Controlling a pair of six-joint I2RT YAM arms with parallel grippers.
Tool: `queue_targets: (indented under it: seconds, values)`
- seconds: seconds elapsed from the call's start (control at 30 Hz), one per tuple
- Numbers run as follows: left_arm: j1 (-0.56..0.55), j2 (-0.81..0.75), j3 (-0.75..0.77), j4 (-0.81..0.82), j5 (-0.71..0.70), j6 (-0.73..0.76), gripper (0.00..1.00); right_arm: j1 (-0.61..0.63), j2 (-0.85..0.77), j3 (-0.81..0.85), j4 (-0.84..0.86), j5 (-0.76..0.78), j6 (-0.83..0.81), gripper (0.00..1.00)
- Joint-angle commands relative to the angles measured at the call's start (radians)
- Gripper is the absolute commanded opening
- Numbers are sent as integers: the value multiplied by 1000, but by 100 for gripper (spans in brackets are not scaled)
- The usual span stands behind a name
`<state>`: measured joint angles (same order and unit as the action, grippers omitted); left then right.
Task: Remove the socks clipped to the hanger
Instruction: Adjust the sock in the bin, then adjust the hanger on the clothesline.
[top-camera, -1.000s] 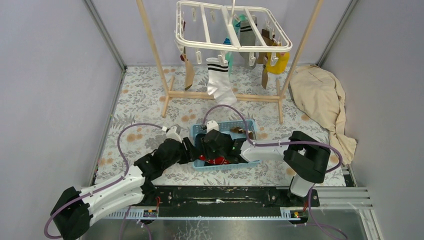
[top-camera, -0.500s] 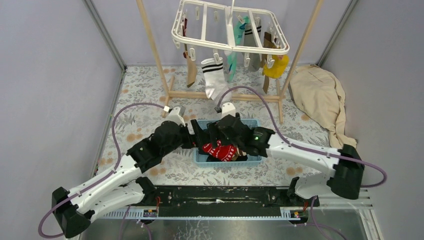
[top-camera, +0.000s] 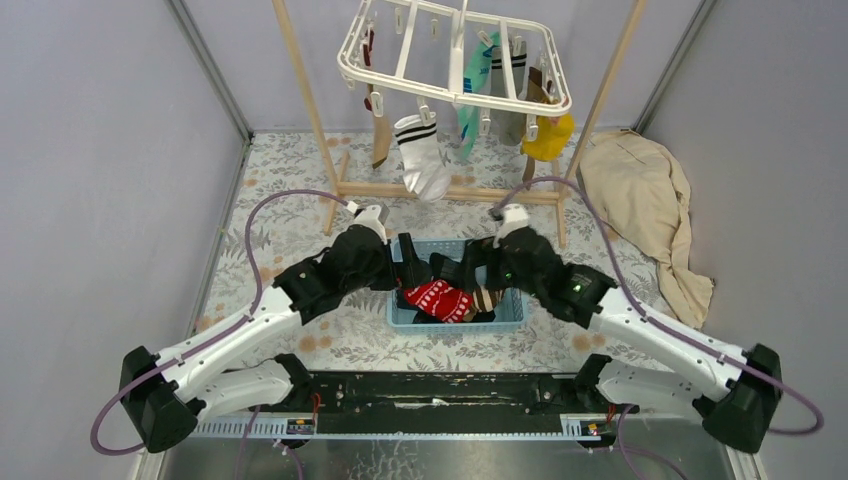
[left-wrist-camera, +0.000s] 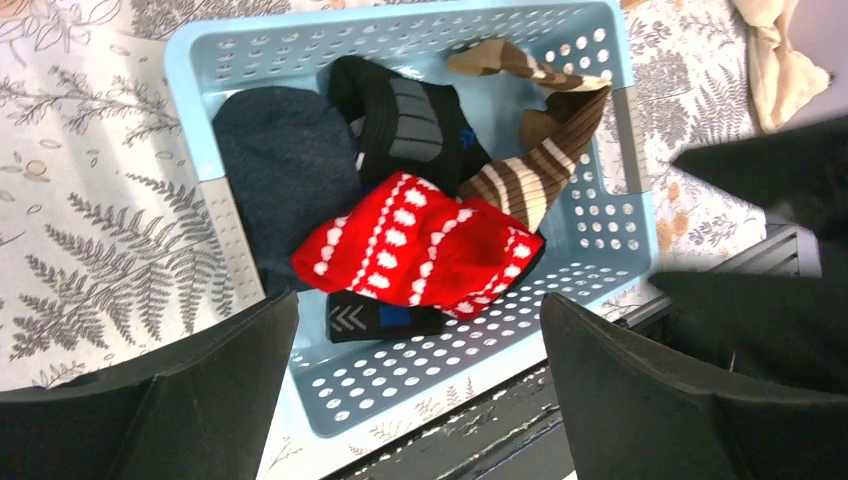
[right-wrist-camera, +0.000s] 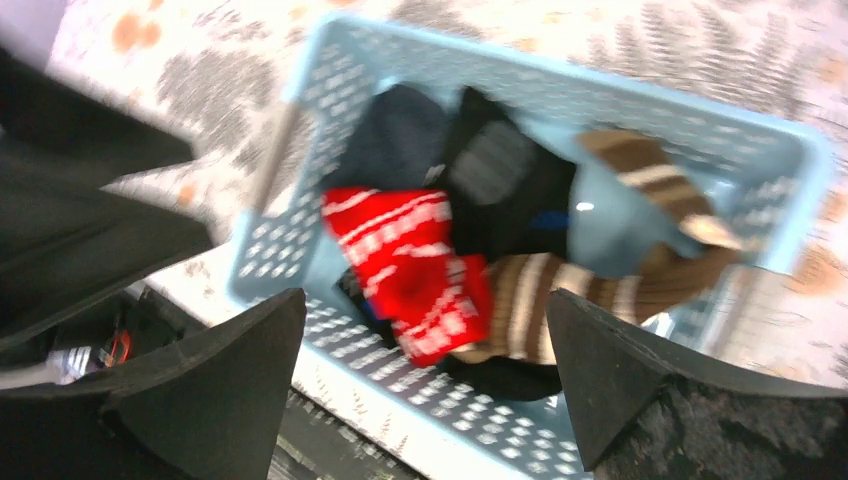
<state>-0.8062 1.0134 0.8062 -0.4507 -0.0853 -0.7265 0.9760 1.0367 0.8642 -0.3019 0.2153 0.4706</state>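
- Your left hand (left-wrist-camera: 418, 302) hangs over the light blue basket (left-wrist-camera: 630, 150), its fingers spread wide apart with nothing between them.
- Your right hand (right-wrist-camera: 425, 297) is likewise wide apart and empty, above the same basket from the other side.
- Some socks (top-camera: 445, 298) lie heaped in the basket: a red sock (left-wrist-camera: 420, 245) with a white pattern on top, a brown-striped sock (left-wrist-camera: 530, 180) bent against the basket's wall, a black sock (left-wrist-camera: 410, 120) with a grey panel, and a navy sock (left-wrist-camera: 285, 160).
- The white hanger (top-camera: 458, 70) hangs tilted on the wooden rack (top-camera: 470, 191) at the far end of the desk (top-camera: 285, 215).
- Clipped to it you have a white sock (top-camera: 420, 160) with black bands, a brown sock (top-camera: 379, 140), a teal sock (top-camera: 470, 100), a grey sock (top-camera: 510, 115) and a yellow sock (top-camera: 548, 135).
- A beige cloth (top-camera: 640, 200) lies crumpled on the right.
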Motion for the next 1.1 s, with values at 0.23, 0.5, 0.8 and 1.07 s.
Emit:
queue_targets:
  seconds: [0.23,0.5,0.8,1.07]
  values:
    - [7,83,95,53,58,73,99,-832,50,-140,382,-739,134,90]
    - [38,144,116,83,117,114,99,-1001,203,-86,685,-834,276,86]
    - [49,141,43,140,187,159,99,-1067,150,-71,783,-821,329,83]
    - [49,138,55,92,220,191,99,-1088,86,-107,990,-761,462,72]
